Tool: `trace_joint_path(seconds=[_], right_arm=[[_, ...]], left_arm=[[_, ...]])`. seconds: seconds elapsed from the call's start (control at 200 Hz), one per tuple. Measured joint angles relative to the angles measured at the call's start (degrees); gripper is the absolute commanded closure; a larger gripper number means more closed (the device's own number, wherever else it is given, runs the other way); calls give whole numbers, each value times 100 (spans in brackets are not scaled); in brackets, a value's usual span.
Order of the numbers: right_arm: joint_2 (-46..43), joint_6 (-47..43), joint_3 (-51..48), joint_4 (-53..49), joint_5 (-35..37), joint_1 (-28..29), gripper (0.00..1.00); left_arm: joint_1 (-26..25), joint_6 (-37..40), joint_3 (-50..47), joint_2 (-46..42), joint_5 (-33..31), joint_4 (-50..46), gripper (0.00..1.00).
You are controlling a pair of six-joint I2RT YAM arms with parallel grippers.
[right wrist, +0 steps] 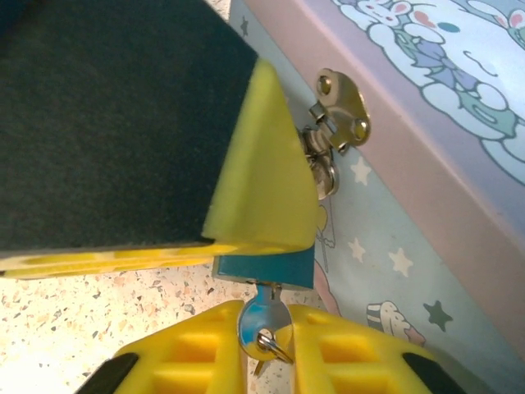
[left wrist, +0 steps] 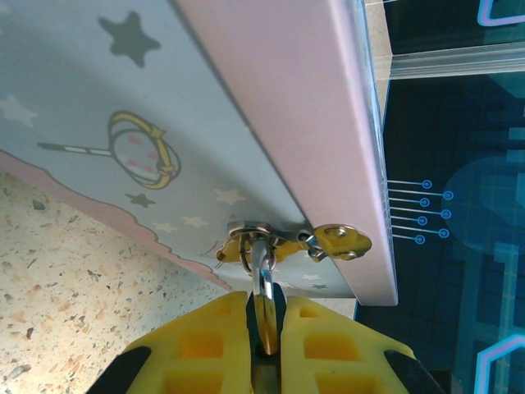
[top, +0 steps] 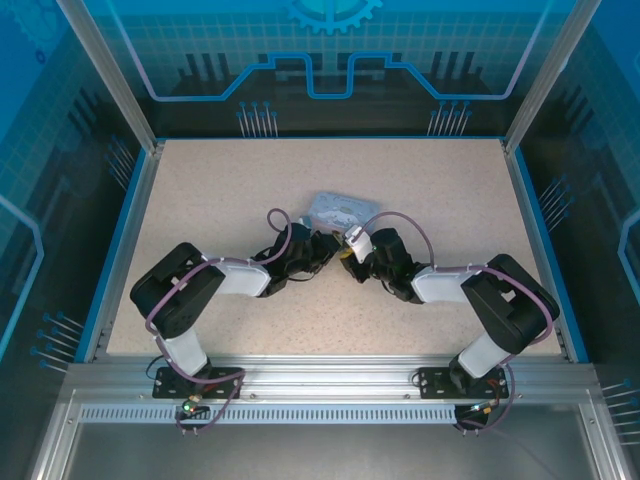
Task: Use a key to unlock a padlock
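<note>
Left end effector [top: 322,250] and right end effector [top: 353,256] are seen from above, meeting tip to tip beside the tin box [top: 335,208] on the surface [top: 250,180]. At the left wrist, the padlock [left wrist: 262,275] is clamped narrowly, its shackle threaded through the hasp [left wrist: 328,242]. At the right wrist, the key [right wrist: 262,327] is pinched by its head, with its long axis pointing straight into the teal body. Both parts are judged light, stiff and slippery, so the flat head is the preferred hold.

Top view: high above and behind both arm bases [top: 190,378], looking down over the whole table [top: 200,200]. Wrist views: close-ups from opposite sides (each past its own yellow fingers [left wrist: 205,345]), sharing the tin box's [left wrist: 123,98] hasp [left wrist: 336,242]
</note>
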Motion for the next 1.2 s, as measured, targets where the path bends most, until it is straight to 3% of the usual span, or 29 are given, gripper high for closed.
trace_joint_path(seconds=[0.32,0.66,1.201], right_arm=[[-2,210,-20,79,-413,-186,100],[22,942,-164,490,-1416,-595,100],[636,3676,-297,1963,-2957,-1161,100]], left_arm=[[15,0,22,-31,2,-17,100],[13,0,28,-35,70,144,100],[20,2,9,-24,-11,452,100]])
